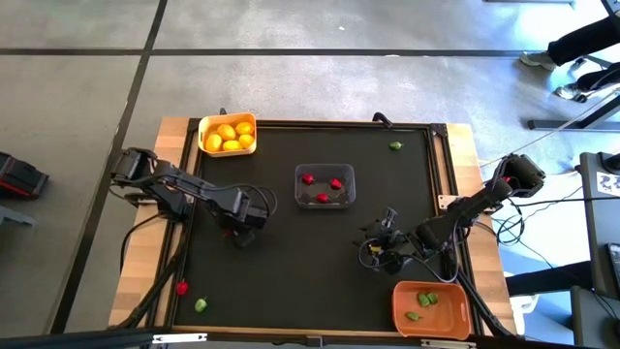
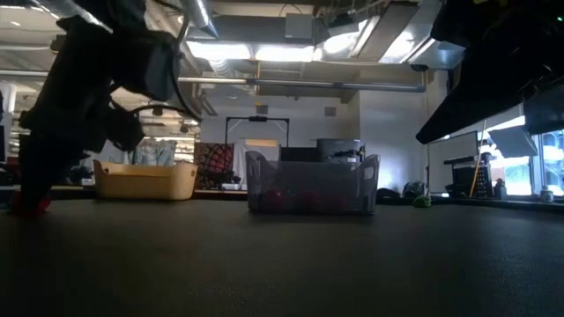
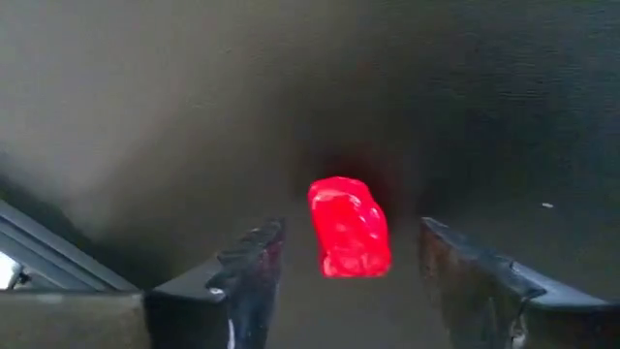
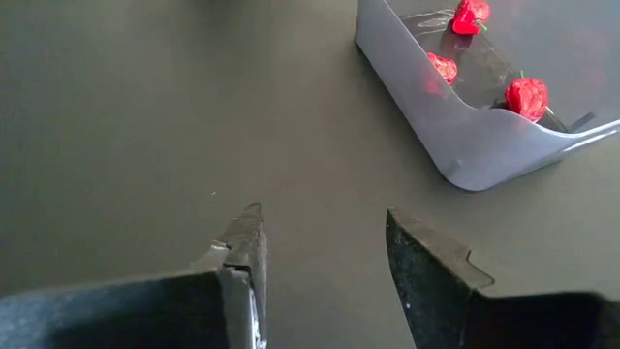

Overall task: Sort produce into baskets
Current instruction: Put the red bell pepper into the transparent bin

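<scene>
A red piece of produce [image 3: 349, 228] lies on the black mat between the open fingers of my left gripper [image 3: 351, 254], which points down at it from above; a gap shows on each side. In the low view the red piece [image 2: 28, 206] sits under that gripper. My left gripper [image 1: 240, 229] is at the mat's left middle. My right gripper [image 1: 384, 248] hangs open over bare mat at the near right, with nothing between its fingers [image 4: 320, 242]. The yellow basket [image 1: 205, 124] holds lemons, the clear basket [image 1: 325, 171] red pieces, the orange basket [image 1: 455, 320] green pieces.
A green piece [image 1: 395, 145] lies on the mat near the far right corner. A red piece [image 1: 182, 288] and a green piece [image 1: 201, 304] lie at the near left edge. A raised frame [image 1: 441, 155] borders the mat. Cables trail behind both arms.
</scene>
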Controlling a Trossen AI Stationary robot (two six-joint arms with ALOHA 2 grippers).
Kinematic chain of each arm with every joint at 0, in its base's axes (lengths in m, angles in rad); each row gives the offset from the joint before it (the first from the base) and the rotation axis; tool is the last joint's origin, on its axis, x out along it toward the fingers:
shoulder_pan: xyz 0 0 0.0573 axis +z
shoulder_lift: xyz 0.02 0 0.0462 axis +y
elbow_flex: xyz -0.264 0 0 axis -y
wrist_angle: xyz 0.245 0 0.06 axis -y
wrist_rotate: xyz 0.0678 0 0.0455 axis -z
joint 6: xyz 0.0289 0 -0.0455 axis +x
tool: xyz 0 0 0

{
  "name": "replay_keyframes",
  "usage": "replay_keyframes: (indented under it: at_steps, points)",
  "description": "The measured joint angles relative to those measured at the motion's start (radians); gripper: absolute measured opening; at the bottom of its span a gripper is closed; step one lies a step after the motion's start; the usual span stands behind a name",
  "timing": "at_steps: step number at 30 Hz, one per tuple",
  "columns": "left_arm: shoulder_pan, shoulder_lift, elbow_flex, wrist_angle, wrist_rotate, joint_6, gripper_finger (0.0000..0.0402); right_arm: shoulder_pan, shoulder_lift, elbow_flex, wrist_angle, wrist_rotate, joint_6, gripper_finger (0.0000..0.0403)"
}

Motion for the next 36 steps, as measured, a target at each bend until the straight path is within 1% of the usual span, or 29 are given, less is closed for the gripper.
replay_keyframes:
  at_steps: [3,7,12,15,18,22,26,30,32,36]
  points:
    - [0.0,0.0,-0.025,0.02,0.013,0.008,0.02,0.0,0.0,0.0,0.0,0.0,0.0,0.0151]
    - [0.0,0.0,-0.029,0.049,0.03,0.054,0.0147,0.0,0.0,0.0,0.0,0.0,0.0,0.0151]
    - [0.0,0.0,-0.02,0.065,0.032,0.188,0.0078,0.0,0.0,0.0,0.0,0.0,0.0,0.0151]
    - [0.0,0.0,-0.006,0.065,0.031,0.319,0.0052,0.0,0.0,0.0,0.0,0.0,0.0,0.0151]
    - [0.0,0.0,0.019,0.062,0.023,0.444,0.0044,0.0,0.0,0.0,0.0,0.0,-0.001,0.0151]
    - [0.0,0.0,0.086,0.063,-0.009,0.558,0.0055,0.0,0.0,0.0,0.001,0.0,-0.017,0.0151]
    - [0.003,0.0,0.182,0.073,-0.087,0.594,0.0064,0.0,0.0,0.0,0.007,0.0,-0.017,0.0151]
    - [0.004,0.0,0.277,0.117,-0.16,0.621,0.0061,0.0,0.0,0.0,0.009,0.007,-0.017,0.0151]
    - [0.009,0.0,0.318,0.158,-0.173,0.635,0.006,0.0,0.0,0.0,0.011,0.02,-0.017,0.0151]
    - [0.031,0.0,0.363,0.3,-0.178,0.667,0.0059,0.0,0.0,0.0,0.028,0.026,-0.017,0.0151]
